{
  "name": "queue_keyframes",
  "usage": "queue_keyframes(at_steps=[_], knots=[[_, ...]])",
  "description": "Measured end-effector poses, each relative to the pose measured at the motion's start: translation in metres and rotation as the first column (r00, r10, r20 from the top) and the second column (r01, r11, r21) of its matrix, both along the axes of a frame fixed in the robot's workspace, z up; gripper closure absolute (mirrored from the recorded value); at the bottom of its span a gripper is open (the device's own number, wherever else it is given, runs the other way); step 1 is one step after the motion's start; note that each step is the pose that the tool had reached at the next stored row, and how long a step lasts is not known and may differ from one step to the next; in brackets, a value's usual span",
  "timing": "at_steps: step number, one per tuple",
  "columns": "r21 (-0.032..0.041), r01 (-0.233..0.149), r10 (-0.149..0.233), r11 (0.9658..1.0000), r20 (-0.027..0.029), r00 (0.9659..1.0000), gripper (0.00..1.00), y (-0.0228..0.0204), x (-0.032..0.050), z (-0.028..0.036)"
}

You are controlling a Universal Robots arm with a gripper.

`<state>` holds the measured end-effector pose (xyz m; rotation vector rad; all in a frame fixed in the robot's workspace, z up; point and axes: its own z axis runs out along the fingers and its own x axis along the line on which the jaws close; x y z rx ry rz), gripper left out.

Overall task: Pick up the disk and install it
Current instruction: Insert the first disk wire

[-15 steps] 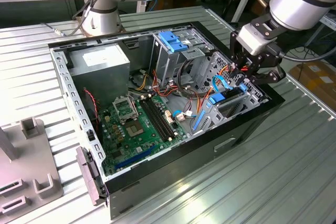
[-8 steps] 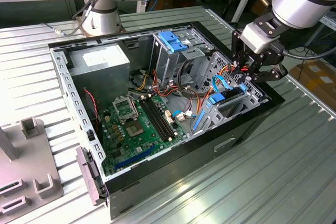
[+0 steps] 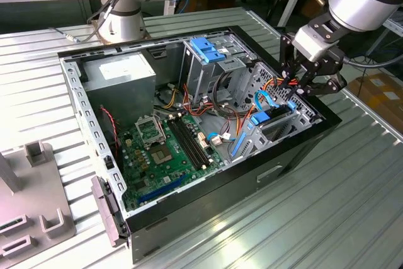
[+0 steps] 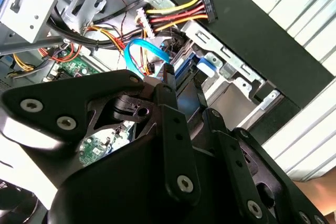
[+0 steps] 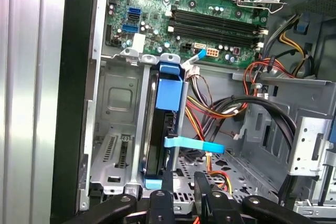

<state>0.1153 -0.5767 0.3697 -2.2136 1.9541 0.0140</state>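
Observation:
The disk (image 5: 157, 140) stands on edge in a slot of the grey drive bay (image 5: 118, 129), its light-blue carrier rail (image 5: 169, 92) running along its upper edge. In the exterior view the disk (image 3: 267, 118) sits in the bay at the case's right front corner. My gripper (image 3: 301, 89) hovers just above that bay. In both wrist views its black fingers (image 5: 167, 178) stand slightly apart by the near end of the disk, with nothing clamped between them. The gripper (image 4: 185, 85) points down at the bay, and the gripper (image 5: 184, 179) is over the bay's end.
The open computer case (image 3: 296, 149) lies on a ribbed metal table. A flat blue cable (image 5: 194, 145) and coloured power wires (image 4: 173, 17) cross close to the fingers. The blue latch (image 3: 208, 48) tops the drive cage. The motherboard (image 3: 167, 149) and a grey fixture (image 3: 31, 200) lie further left.

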Motion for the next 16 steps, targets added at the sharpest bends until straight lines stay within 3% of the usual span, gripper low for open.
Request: queue_keyframes(at_steps=[16], knots=[[0.0001, -0.074, 0.074, 0.9973, 0.0, 0.9973, 0.7, 0.0065, 0.0336, 0.0]])
